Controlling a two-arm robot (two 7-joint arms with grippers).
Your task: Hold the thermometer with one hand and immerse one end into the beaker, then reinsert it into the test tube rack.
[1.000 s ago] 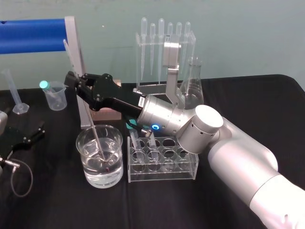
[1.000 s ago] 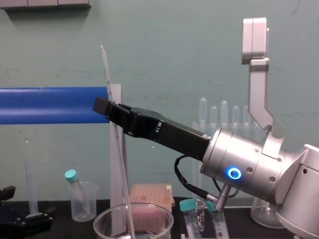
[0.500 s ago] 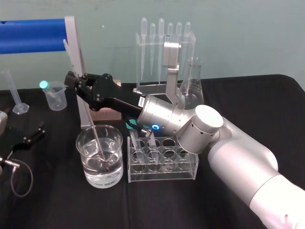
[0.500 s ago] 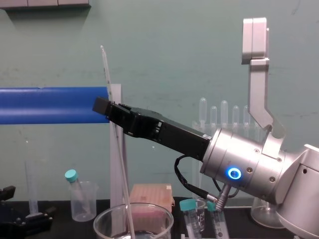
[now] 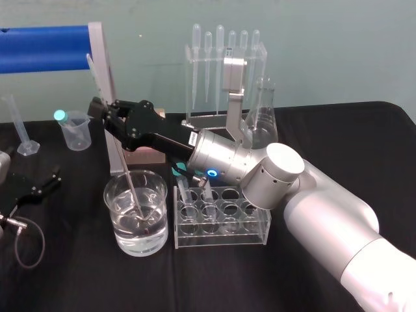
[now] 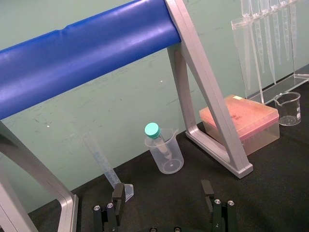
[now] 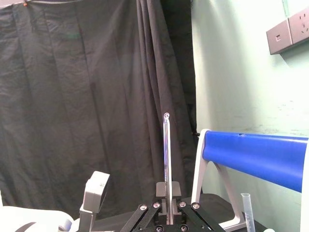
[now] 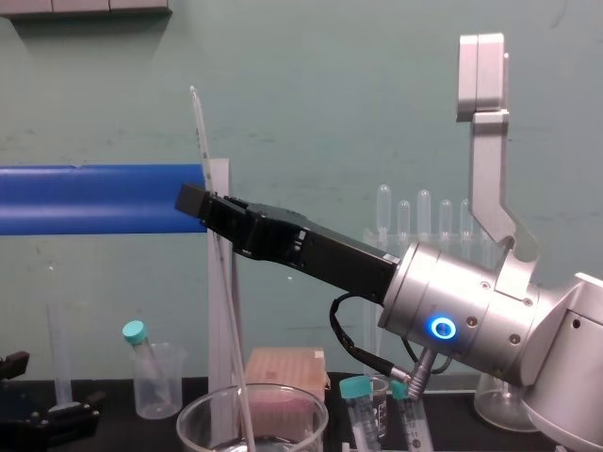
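Right end effector point(image 5: 104, 112) clenched on thermometer point(image 5: 127, 177), tip sunk mid-beaker point(image 5: 156, 237), rack point(image 5: 224, 235) just beside. Left end effector point(image 6: 163, 203) released, parked near table point(image 5: 338, 130) left edge.

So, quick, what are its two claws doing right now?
Left gripper: open, empty, parked at the left.
Right gripper: shut on the thermometer, its lower end in the beaker.
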